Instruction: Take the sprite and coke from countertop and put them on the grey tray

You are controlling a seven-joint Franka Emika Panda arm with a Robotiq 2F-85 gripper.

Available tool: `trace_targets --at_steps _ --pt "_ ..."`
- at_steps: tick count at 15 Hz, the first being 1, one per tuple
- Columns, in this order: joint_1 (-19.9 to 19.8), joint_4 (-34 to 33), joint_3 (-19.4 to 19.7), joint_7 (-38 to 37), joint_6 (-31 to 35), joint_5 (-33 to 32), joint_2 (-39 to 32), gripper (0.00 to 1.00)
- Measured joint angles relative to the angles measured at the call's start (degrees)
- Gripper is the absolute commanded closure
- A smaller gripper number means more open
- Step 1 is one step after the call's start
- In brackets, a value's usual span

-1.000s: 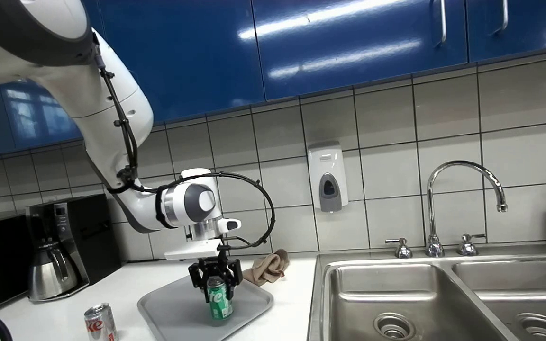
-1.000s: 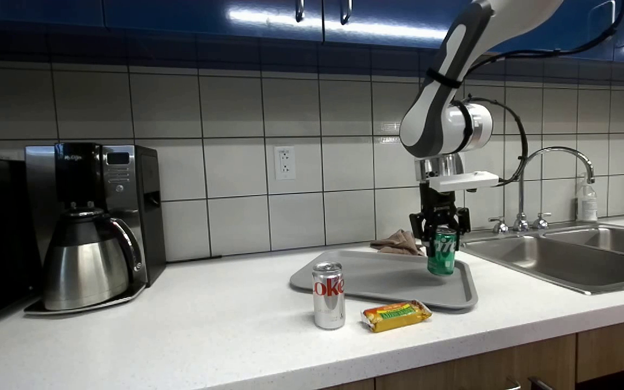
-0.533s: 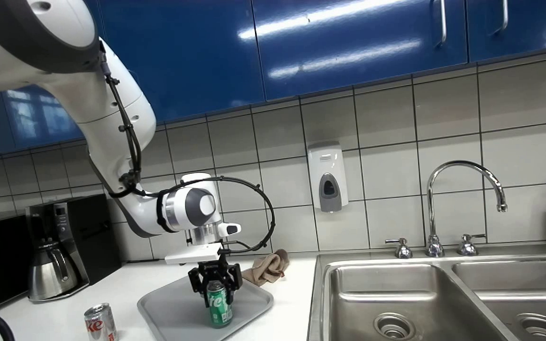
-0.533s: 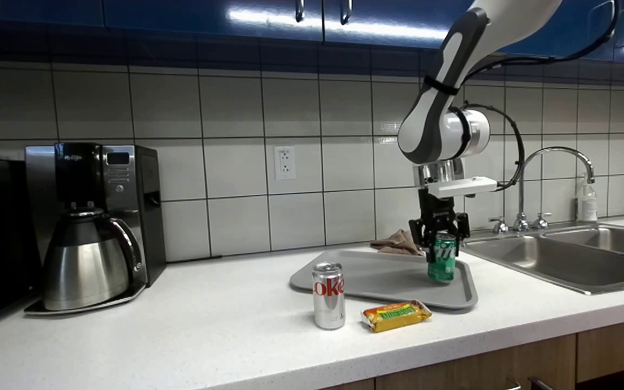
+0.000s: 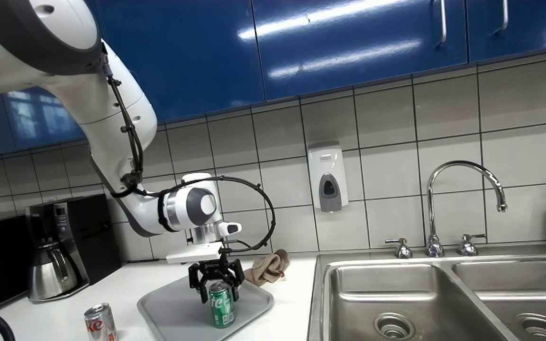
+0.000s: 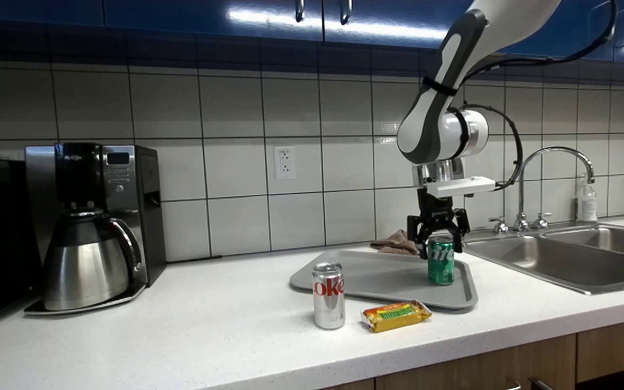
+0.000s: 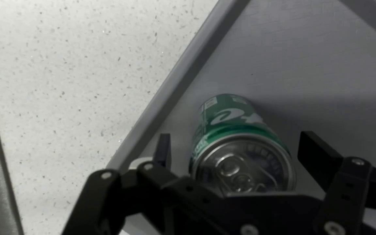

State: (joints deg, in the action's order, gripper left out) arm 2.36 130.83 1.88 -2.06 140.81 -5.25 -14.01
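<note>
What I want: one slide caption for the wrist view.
Open gripper with gaps on both sides of the green Sprite can, which stands on the grey tray.

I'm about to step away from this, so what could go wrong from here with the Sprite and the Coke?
The open end effector straddles the Sprite, so drifting sideways while lifting could tip it. The Sprite stands near the rim of the tray, so if tipped it might roll over that edge. In an exterior view, a bar lies close beside the Coke, so reaching for that can may knock the bar.
</note>
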Motion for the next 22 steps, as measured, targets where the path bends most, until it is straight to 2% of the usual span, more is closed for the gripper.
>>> trace_targets --at_steps 12,17,22 --pt "0.0 -0.4 0.1 0.0 0.0 0.0 4.3 0.00" --pt "0.0 0.9 -0.1 0.0 -0.5 0.2 8.5 0.00" --pt "0.2 3.1 -1.7 0.6 -4.4 3.2 14.2 0.00"
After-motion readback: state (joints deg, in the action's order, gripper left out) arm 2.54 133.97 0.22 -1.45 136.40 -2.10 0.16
